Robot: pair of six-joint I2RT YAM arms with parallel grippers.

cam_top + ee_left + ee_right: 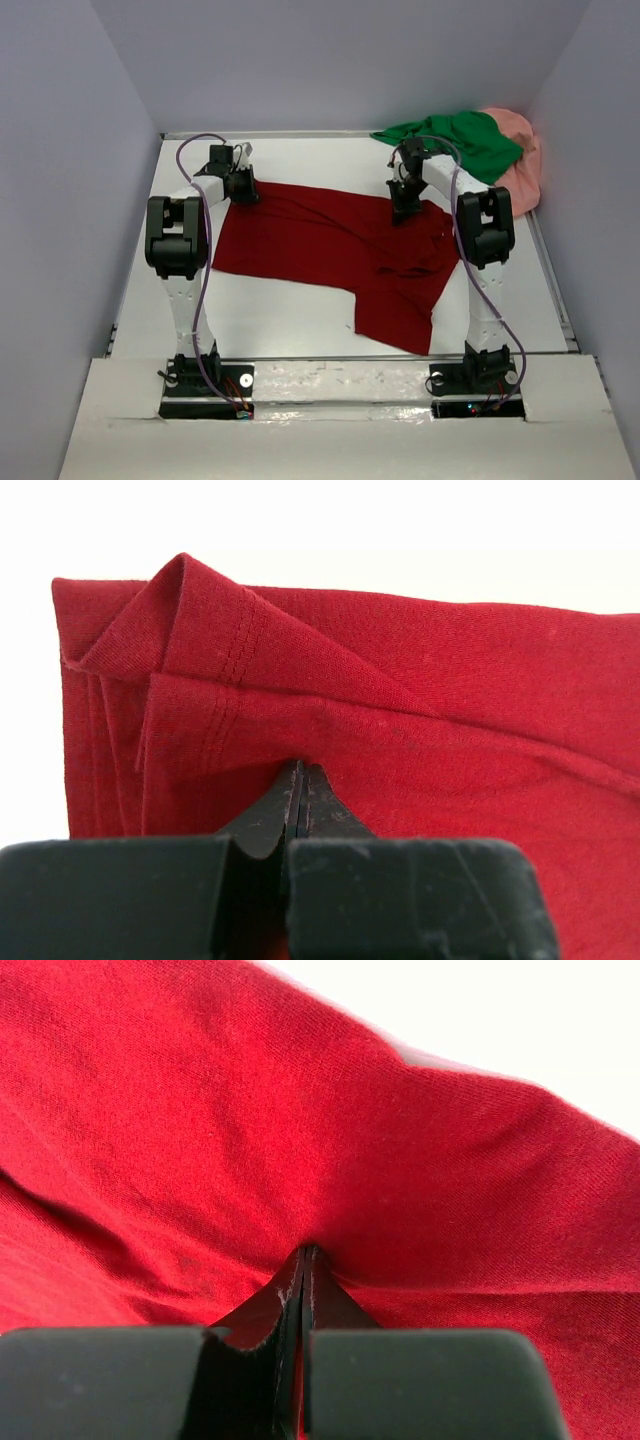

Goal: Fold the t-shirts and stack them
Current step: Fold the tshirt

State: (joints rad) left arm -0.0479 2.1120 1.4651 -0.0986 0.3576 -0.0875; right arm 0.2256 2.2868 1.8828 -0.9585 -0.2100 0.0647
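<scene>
The dark red t-shirt [330, 250] lies spread across the middle of the white table, one part hanging toward the near edge. My left gripper [243, 190] is shut on its far left corner; in the left wrist view the closed jaws pinch the hemmed, folded red cloth [330, 700] at the gripper [303, 772]. My right gripper [405, 208] is shut on the shirt's far right edge; in the right wrist view red cloth [300, 1140] puckers at the gripper [306, 1256]. The green t-shirt [465, 140] and the salmon pink t-shirt [520, 165] lie bunched in the far right corner.
Grey walls enclose the white table [280, 320] on the left, back and right. The arm bases [205, 380] stand on the near ledge. The green and pink heap sits just behind the right arm.
</scene>
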